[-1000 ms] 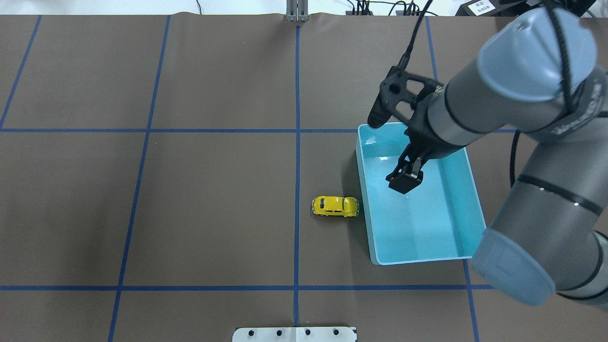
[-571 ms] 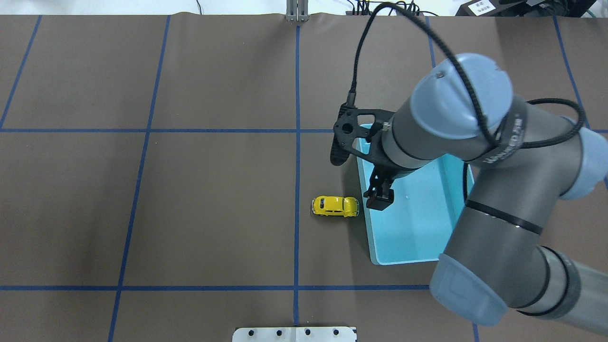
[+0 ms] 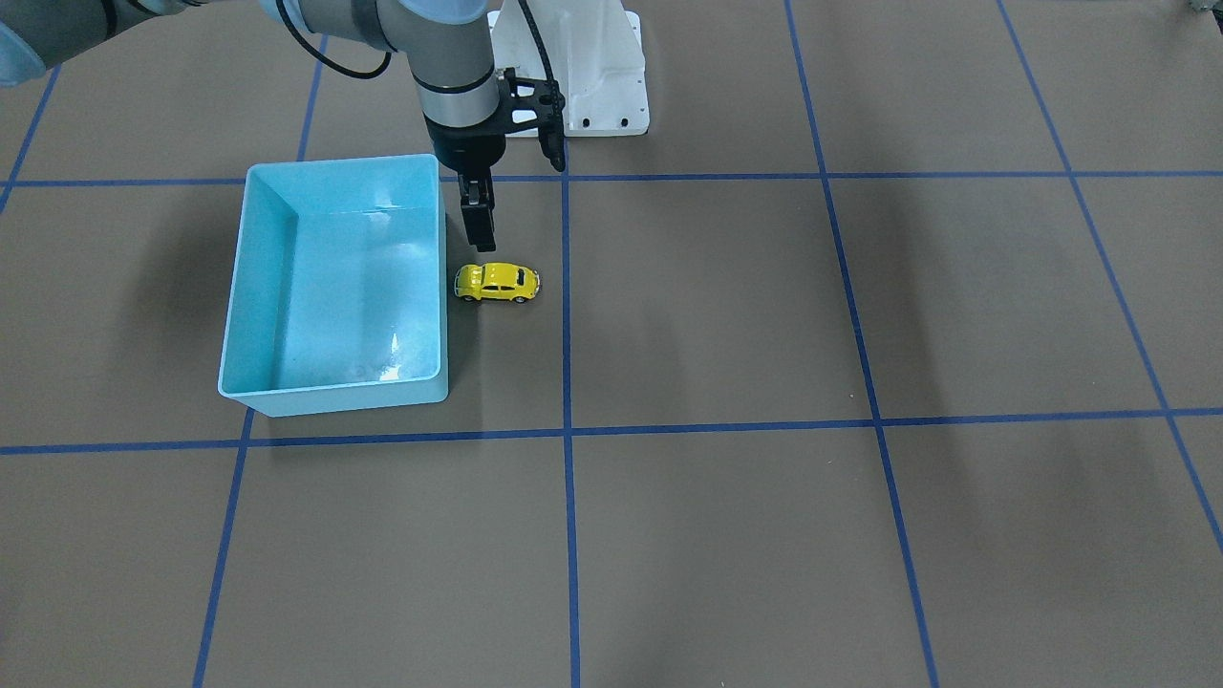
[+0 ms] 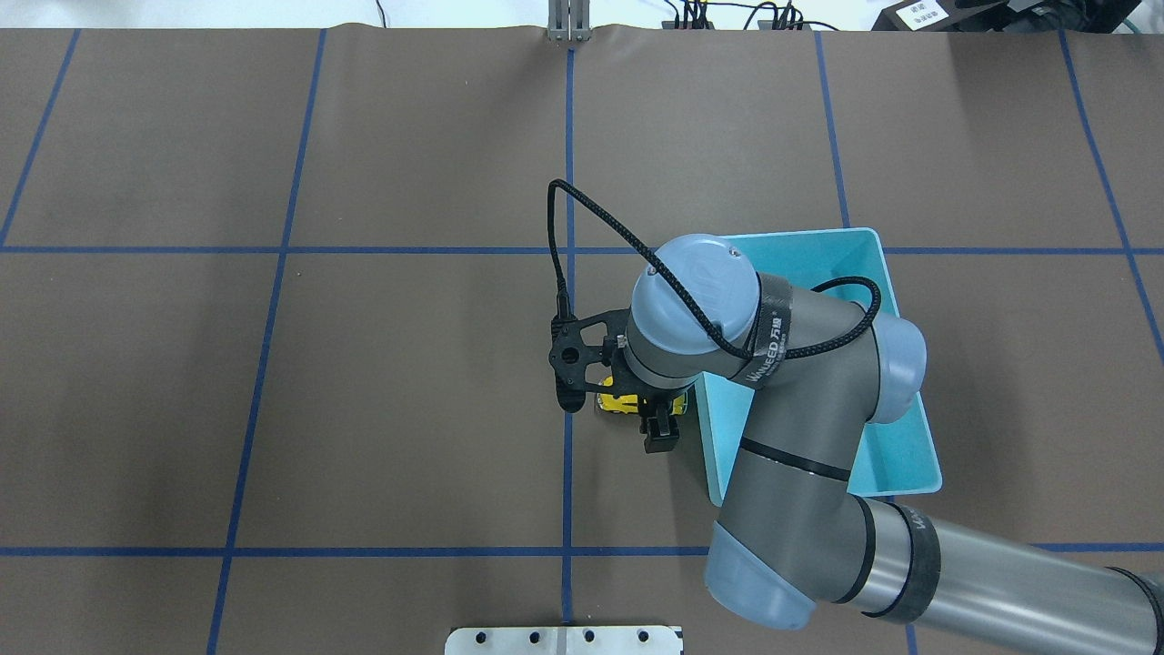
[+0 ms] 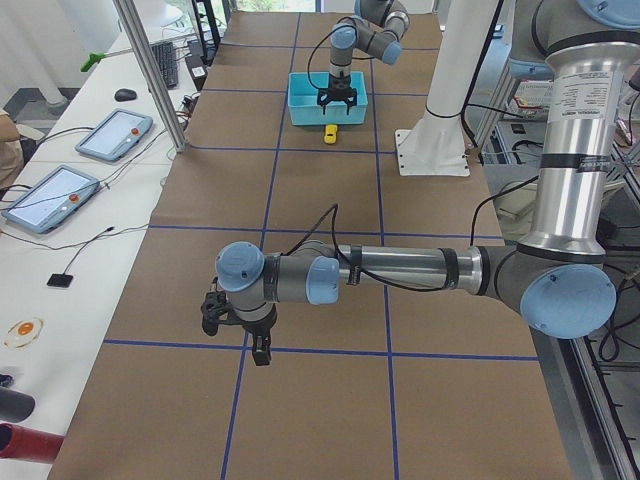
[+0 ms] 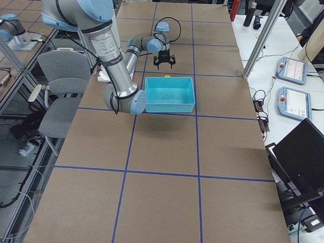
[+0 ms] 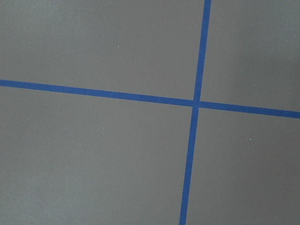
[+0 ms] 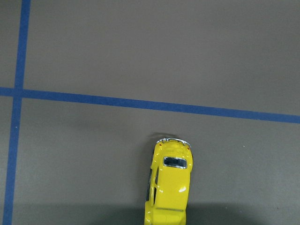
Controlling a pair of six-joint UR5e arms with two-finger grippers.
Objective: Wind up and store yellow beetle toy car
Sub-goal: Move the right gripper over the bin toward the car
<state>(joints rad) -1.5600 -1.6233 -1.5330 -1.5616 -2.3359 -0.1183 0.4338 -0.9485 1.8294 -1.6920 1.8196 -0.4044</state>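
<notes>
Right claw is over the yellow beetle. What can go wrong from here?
1. The yellow beetle toy car sits at the bottom edge of the right wrist view, so the right claw may descend off-centre and the car may roll away on its wheels.
2. The car is parked close beside the light-blue bin; a wind-up stroke toward it would likely hit the wall.

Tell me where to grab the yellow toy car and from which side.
Pinch the toy car across its two long door sides at mid-body, coming straight down from above. It stands on its wheels with one end close to the bin, so both long sides are free, while the ends are rounded and one is crowded.
</notes>
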